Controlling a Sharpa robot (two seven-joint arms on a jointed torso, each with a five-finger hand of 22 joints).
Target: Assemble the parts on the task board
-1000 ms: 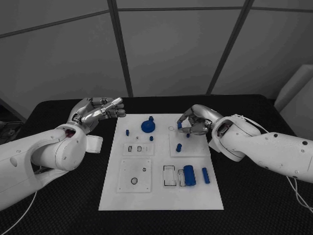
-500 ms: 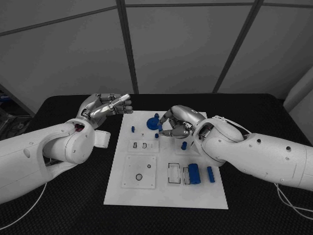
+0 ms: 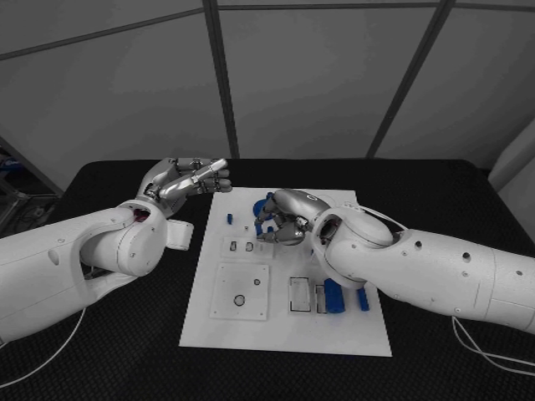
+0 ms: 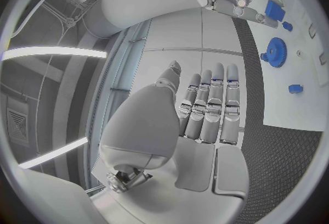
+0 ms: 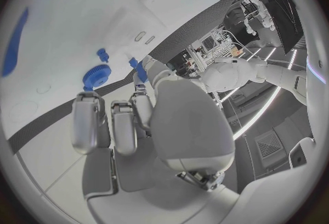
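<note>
The black surface [image 3: 123,334] carries the white task board [image 3: 340,330] in its middle, with the robot's arms reaching in from either side. The left hand [image 3: 190,178] hangs above the surface just left of the board's far left corner, fingers stretched out, holding nothing, while the right hand [image 3: 282,219] is over the far part of the board, fingers bent down; whether it grips anything I cannot tell. Of the blue parts, a gear [image 3: 264,208] sits by that hand, a large cylinder [image 3: 332,296] lies near the right, and a small peg [image 3: 229,219] stands far left.

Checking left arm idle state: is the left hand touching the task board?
No. In the head view the left hand is raised beside the task board, holding nothing.
</note>
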